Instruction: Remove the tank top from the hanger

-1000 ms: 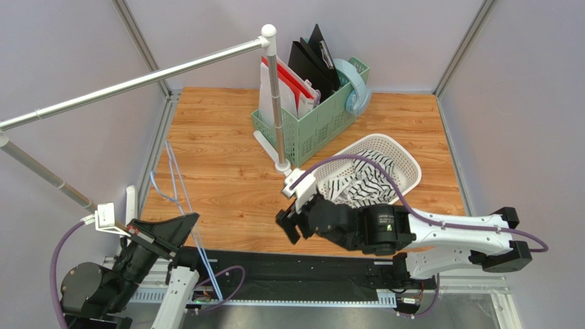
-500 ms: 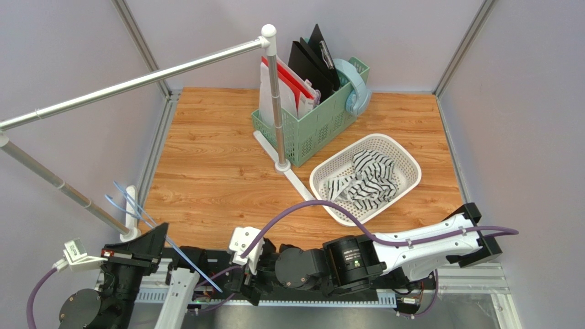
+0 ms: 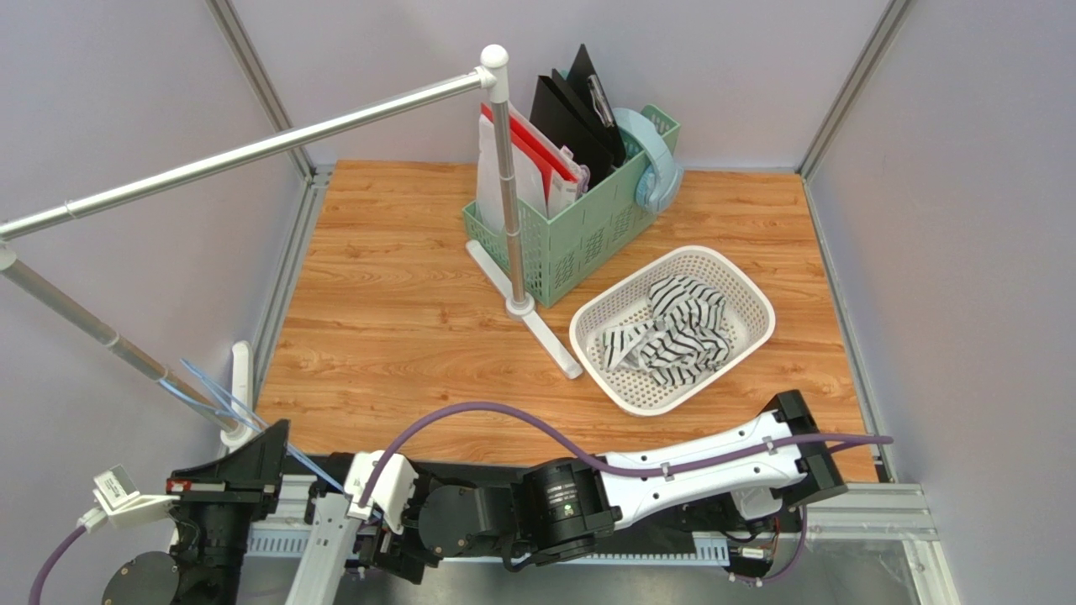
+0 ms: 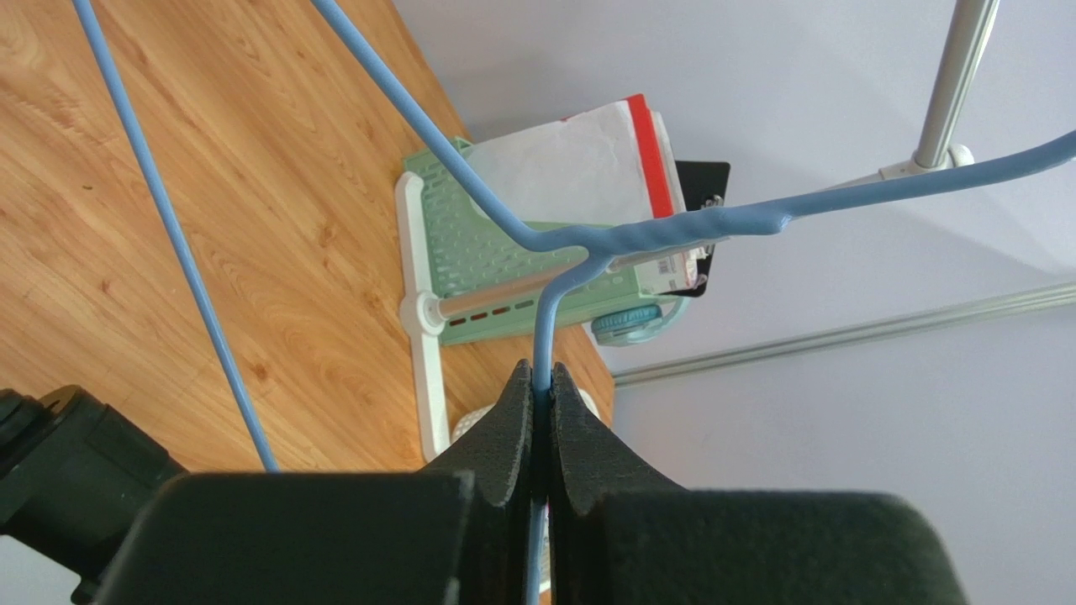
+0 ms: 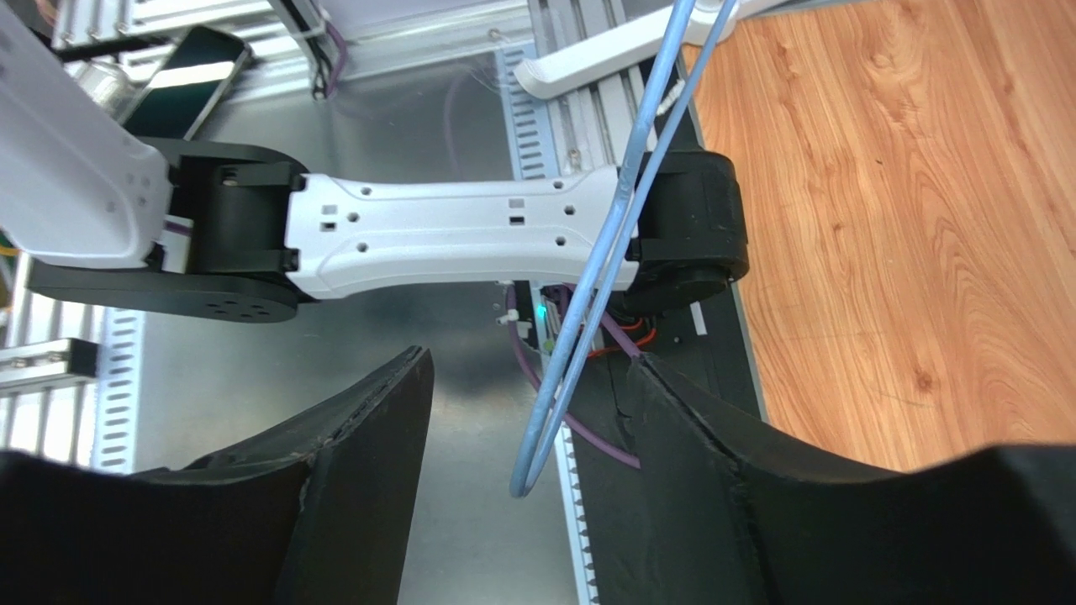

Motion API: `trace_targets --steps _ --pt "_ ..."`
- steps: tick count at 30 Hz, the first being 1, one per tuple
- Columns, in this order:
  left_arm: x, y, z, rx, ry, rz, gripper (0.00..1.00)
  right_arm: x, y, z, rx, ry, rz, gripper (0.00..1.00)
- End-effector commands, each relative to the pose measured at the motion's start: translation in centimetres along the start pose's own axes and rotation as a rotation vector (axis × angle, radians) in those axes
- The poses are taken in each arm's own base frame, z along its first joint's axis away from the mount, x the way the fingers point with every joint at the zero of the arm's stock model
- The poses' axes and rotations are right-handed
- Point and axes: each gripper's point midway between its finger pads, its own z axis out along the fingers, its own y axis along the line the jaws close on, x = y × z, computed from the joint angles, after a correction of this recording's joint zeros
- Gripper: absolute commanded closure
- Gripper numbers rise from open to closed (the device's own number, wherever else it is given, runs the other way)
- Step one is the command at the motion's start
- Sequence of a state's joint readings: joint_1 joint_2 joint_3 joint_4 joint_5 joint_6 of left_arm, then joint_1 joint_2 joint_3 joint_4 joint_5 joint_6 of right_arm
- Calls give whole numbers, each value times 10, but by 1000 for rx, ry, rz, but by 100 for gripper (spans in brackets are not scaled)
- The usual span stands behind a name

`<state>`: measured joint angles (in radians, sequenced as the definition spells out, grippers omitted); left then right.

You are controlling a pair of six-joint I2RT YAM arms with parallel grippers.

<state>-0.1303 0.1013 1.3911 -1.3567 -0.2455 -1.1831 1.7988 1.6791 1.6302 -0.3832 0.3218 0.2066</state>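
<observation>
at your left claw (image 4: 541,385), fingers are pinching the hanger (image 4: 543,325) by one shoulder; your right claw (image 5: 528,378) is hanging spread around its looped end; the tank top (image 3: 669,330) is lying in the basket (image 3: 748,298).

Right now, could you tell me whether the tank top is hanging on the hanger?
No, the tank top lies crumpled in the white basket, apart from the bare hanger.

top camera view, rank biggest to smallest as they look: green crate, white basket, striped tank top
1. green crate and white basket: near alike in spread; the crate stands taller, closer to the camera, so no ranking between them.
2. tank top: clearly smallest, crumpled inside the basket.
</observation>
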Motion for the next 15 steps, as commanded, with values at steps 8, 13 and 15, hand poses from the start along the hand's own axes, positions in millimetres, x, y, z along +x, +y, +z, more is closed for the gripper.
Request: trace_targets --steps 8,13,15 --pt "-6 6 -11 14 -43 -40 100 -20 -10 11 114 -78 -2 52" --pt "-9 6 -15 19 -52 -36 100 -22 -16 10 143 -87 -18 69" --pt "-9 5 -15 23 -52 -36 100 -22 -17 10 148 -87 -23 81"
